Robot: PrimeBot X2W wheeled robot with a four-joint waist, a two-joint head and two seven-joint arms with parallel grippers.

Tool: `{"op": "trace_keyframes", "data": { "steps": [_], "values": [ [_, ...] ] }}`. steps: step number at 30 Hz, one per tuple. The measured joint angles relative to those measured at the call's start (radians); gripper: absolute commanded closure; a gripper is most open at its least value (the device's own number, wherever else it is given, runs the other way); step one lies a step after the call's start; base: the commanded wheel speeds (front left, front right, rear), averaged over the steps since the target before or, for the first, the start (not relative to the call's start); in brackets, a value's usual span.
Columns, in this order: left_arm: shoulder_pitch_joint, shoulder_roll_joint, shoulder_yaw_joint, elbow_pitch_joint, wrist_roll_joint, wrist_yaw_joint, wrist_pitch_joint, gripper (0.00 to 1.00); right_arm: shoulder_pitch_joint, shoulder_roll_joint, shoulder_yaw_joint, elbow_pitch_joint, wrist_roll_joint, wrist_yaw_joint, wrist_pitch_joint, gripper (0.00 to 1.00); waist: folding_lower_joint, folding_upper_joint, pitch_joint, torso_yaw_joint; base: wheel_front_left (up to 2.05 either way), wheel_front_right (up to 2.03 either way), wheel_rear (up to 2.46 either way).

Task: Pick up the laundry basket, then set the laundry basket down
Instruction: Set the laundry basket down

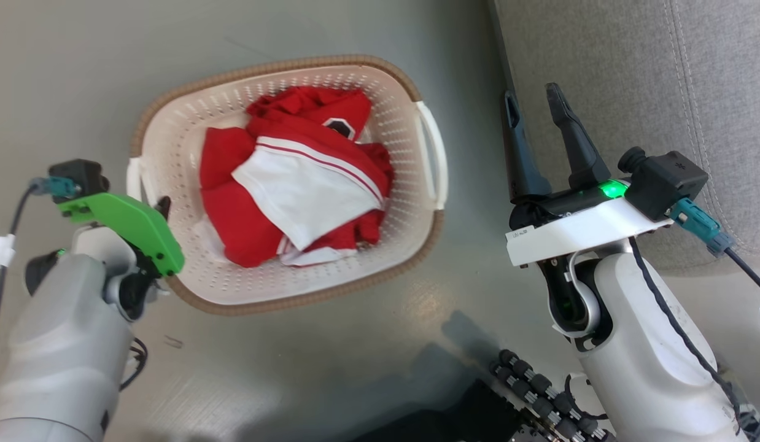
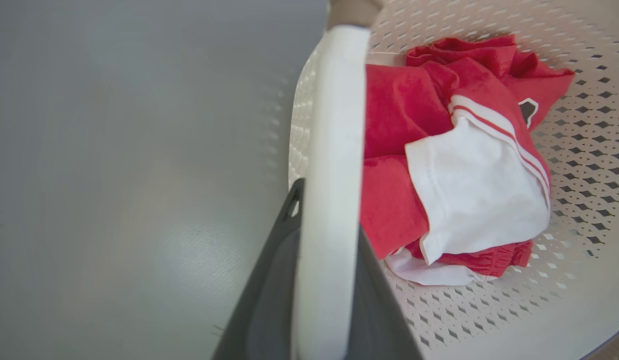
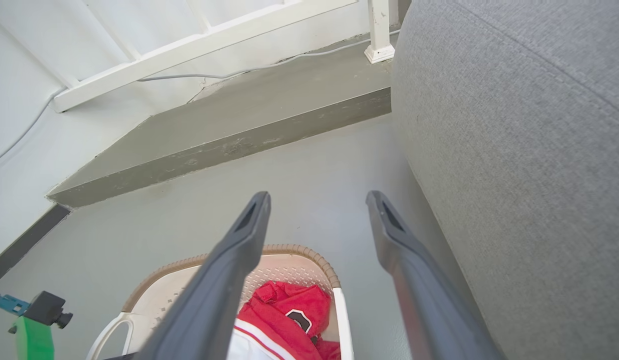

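The laundry basket [image 1: 404, 116] stands on the grey floor, cream with a brown rim, holding red and white clothes [image 1: 294, 178]. My left gripper [image 1: 158, 212] reaches under its green bracket to the basket's left white handle [image 1: 133, 178]. In the left wrist view the handle [image 2: 334, 150] runs between the two dark fingers [image 2: 269, 285], which sit tight against it, so the left gripper [image 2: 329, 210] is shut on it. To the right of the basket's right handle [image 1: 435, 153] hovers my right gripper [image 1: 530, 92], open with nothing in it. It shows again [image 3: 317, 200] above the basket rim [image 3: 289, 250].
A grey fabric sofa [image 1: 662, 73] stands close on the right, beside my right gripper. A raised grey step [image 3: 239, 125] and a white railing [image 3: 214, 40] lie beyond the basket. My dark base [image 1: 527, 393] shows at the bottom edge.
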State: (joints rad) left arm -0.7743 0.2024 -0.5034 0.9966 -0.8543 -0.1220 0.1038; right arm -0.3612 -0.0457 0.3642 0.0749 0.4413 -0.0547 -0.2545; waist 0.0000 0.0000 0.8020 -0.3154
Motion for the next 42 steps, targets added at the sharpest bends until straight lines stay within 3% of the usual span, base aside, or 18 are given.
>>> {"op": "trace_keyframes", "data": {
  "steps": [5,16,24,42],
  "values": [
    [0.007,-0.028,0.004,0.027,-0.002,0.0,-0.018,1.0,0.0,0.0,0.008,0.004,0.0,0.0,0.0,0.0,0.0,0.0,-0.02,0.013,0.0,0.0,0.0],
    [0.007,-0.032,0.012,0.093,-0.002,0.019,-0.079,1.0,0.0,0.0,0.007,0.013,0.0,0.0,0.0,0.0,0.0,0.0,-0.032,0.028,0.0,0.0,0.0],
    [0.007,-0.068,0.016,0.128,-0.002,0.02,-0.091,1.0,-0.001,0.0,0.008,0.018,0.0,0.0,0.0,0.0,0.0,0.0,-0.035,0.033,0.0,0.0,0.0],
    [0.005,-0.091,0.019,0.186,-0.014,0.02,-0.115,0.97,-0.001,0.0,0.006,0.029,0.0,0.0,0.0,0.0,0.0,0.0,-0.03,0.04,0.0,0.0,0.0]
  ]
}}
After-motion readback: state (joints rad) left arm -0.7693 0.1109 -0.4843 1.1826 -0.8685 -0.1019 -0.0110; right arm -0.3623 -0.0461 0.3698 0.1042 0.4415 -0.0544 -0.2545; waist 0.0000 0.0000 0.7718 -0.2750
